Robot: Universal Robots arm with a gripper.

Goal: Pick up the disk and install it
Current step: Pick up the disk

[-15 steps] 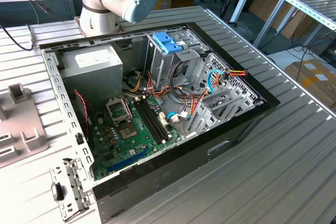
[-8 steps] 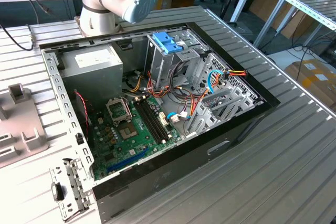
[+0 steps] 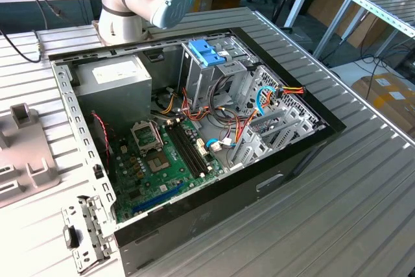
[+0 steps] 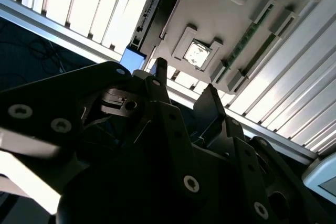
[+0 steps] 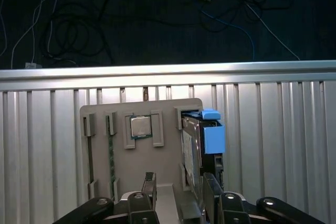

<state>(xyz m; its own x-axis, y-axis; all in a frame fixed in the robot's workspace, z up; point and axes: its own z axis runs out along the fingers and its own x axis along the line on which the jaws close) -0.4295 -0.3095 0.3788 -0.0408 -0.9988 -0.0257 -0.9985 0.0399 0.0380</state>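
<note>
The black metal pincer is seen closest in the first wrist view. Its two fingers are spread apart, and nothing is gripped between them. In the second wrist view the pincer is dark and blocky, dotted with round screws.

Just past the fingers, a flat grey plastic holder is laid on the counter, which is made of shiny metal ribs. The disk is stood on its thin edge in a slot of the holder, right by one finger. It is dark and flat, with bright blue plastic at one end. Its long side is lined up with the ribs. Its blue tab end is pointed away from the pincer, toward the counter's smooth rail. A small square chip and a thin green memory stick are set in other slots. Beyond the rail, a dark floor with loose cables is seen.

In the exterior view the holder is seen at the exterior view's left. An open computer case is set in the middle. Inside are a green board, a pale blue latch and a grey metal box. A white label is stuck on the box, and its writing cannot be read.
</note>
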